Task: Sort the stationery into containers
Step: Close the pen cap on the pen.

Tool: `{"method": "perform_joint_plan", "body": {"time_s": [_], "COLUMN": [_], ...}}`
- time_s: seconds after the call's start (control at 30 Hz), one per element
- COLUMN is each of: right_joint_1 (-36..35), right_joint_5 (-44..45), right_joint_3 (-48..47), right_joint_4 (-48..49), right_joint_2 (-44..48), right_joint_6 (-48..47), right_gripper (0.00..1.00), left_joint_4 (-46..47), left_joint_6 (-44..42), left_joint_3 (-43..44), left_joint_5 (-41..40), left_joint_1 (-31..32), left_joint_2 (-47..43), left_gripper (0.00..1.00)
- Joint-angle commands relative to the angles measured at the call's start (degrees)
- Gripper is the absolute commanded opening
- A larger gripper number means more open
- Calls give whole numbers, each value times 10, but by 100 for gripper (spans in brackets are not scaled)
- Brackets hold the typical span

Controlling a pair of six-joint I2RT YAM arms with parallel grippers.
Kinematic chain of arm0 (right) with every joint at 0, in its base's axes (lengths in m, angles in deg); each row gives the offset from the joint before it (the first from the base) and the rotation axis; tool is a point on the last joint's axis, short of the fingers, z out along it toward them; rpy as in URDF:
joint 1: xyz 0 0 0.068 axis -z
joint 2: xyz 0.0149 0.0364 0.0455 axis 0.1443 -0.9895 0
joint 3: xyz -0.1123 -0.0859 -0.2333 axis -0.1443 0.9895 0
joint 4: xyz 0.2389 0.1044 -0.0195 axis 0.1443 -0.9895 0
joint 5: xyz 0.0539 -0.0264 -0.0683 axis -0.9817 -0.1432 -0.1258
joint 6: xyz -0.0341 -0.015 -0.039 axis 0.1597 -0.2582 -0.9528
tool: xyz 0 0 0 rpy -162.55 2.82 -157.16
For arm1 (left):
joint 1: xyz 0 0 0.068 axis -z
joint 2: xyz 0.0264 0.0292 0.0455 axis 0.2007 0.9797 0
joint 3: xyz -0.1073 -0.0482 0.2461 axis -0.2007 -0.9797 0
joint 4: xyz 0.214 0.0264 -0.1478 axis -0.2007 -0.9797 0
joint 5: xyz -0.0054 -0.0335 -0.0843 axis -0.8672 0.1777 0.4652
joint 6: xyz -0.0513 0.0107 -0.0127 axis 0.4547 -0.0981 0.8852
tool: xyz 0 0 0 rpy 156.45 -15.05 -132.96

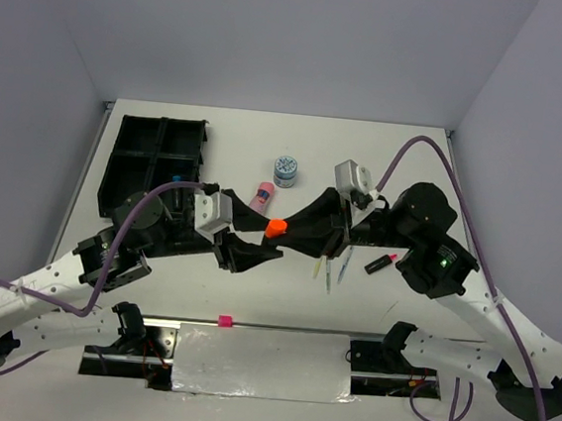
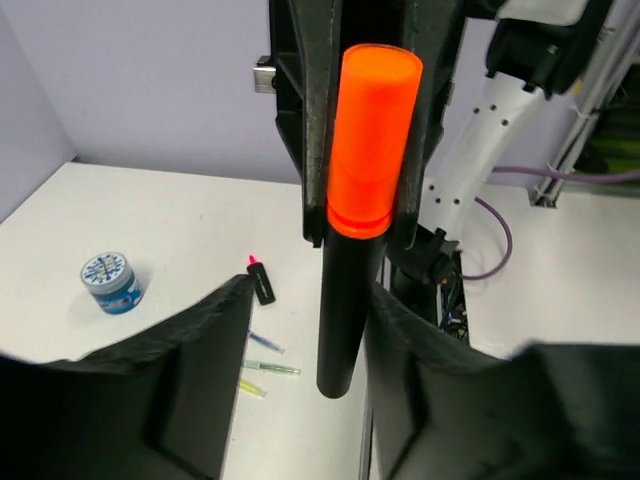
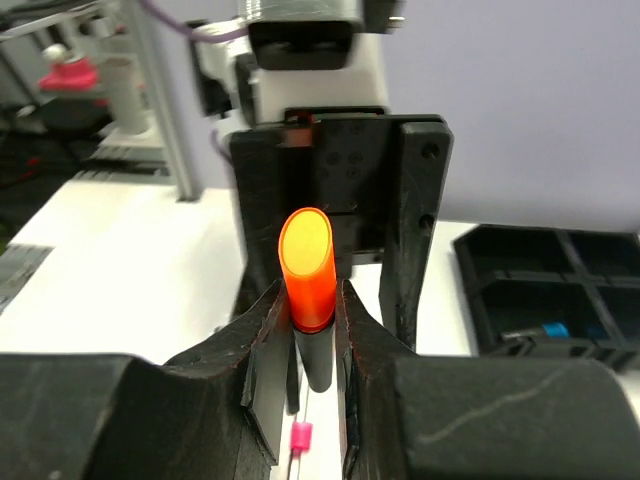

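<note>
The right gripper (image 3: pixel 312 330) is clamped on an orange-capped black marker (image 3: pixel 306 262). It pinches the marker at the cap end and holds it roughly upright above mid-table, cap on top. Facing it, the left gripper (image 2: pixel 312 305) has its jaws apart, one either side of the marker's black barrel, with a gap showing on one side. The black tray (image 1: pixel 160 121) lies far left, on the left arm's side, so that arm looks better placed to carry the marker there.
</note>
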Motion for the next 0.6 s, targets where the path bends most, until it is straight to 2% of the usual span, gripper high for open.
{"method": "perform_joint_plan", "body": {"time_s": [0.0, 0.07, 0.23, 0.33, 0.37, 0.43, 0.47, 0.5, 0.57], "right_joint_1": [2, 2, 1, 2, 3, 2, 2, 3, 2], "right_joint_5": [-79, -80, -81, -72, -70, -57, -55, -50, -35], "right_joint_3": [-16, -12, -5, -6, -7, -9, -8, -8, -5], "right_joint_4": [-12, -6, -5, -5, -6, -7, -5, -4, 3], "right_joint_2": [5, 2, -6, -7, -7, -9, -9, -9, -9], "right_joint_6": [-15, -13, -12, -13, -13, -12, -11, -3, 10], "right_gripper": [0, 0, 0, 0, 0, 0, 0, 0, 17], "left_joint_4": [26, 45, 72, 81, 81, 79, 74, 75, 84], "left_joint_6": [14, 20, 32, 37, 38, 39, 39, 38, 42], "left_joint_3": [10, 6, 1, 0, 1, 4, 5, 2, -6], "left_joint_5": [53, 61, 77, 87, 90, 96, 97, 104, 107], "left_joint_1": [0, 0, 0, 0, 0, 0, 0, -1, 0], "left_joint_2": [-1, -3, -2, -2, -1, 4, 6, 6, 3], "left_gripper": [57, 51, 47, 40, 25, 11, 0, 0, 0]}}
